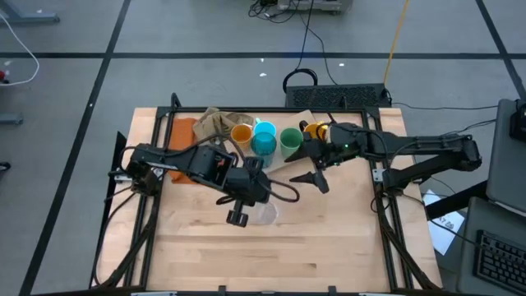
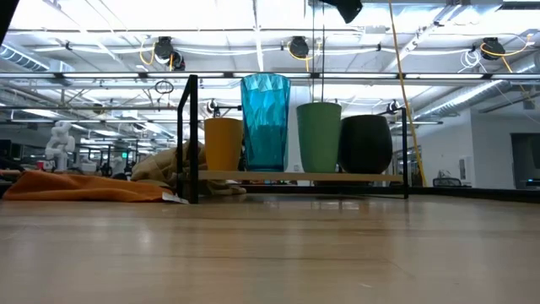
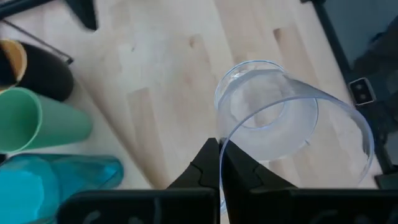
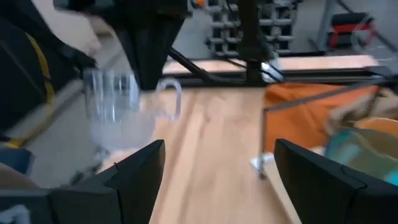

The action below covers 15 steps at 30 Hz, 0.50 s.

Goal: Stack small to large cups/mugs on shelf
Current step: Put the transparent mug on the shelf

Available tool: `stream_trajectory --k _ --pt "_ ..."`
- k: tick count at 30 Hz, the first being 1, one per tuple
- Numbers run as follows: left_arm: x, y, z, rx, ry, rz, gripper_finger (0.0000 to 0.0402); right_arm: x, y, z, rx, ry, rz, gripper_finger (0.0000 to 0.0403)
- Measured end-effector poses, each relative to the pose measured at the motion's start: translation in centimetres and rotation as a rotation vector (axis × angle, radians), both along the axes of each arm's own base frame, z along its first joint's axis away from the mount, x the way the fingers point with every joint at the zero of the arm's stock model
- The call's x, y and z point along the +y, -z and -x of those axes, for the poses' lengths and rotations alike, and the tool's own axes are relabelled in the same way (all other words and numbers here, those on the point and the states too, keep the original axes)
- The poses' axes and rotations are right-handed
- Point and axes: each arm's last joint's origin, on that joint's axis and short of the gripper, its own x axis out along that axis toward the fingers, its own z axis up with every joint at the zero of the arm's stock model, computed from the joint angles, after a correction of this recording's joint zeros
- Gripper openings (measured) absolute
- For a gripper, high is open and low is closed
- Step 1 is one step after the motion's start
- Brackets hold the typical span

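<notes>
Left gripper clamped on the rim of the clear glass, held above the table.

Printed figures show on a white paper near the keyboard. The glass axis runs forward from the fingertips, its mouth nearest them. The right gripper stands wide, empty, near the shelf carrying orange cup, teal tumbler, green cup, black mug.
</notes>
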Motion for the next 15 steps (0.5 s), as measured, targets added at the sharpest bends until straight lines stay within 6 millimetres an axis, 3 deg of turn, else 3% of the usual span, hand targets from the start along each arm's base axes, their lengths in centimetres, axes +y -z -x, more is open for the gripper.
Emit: stream_trajectory --k 10,15 --pt "-0.4 0.0 0.1 0.013 0.027 0.028 0.0000 -0.1 2.6 -3.4 0.010 -0.122 -0.110 0.0290" --pt "-0.4 0.1 0.2 0.019 0.045 0.020 0.0000 -0.1 2.6 -4.3 -0.056 -0.150 -0.117 0.0290"
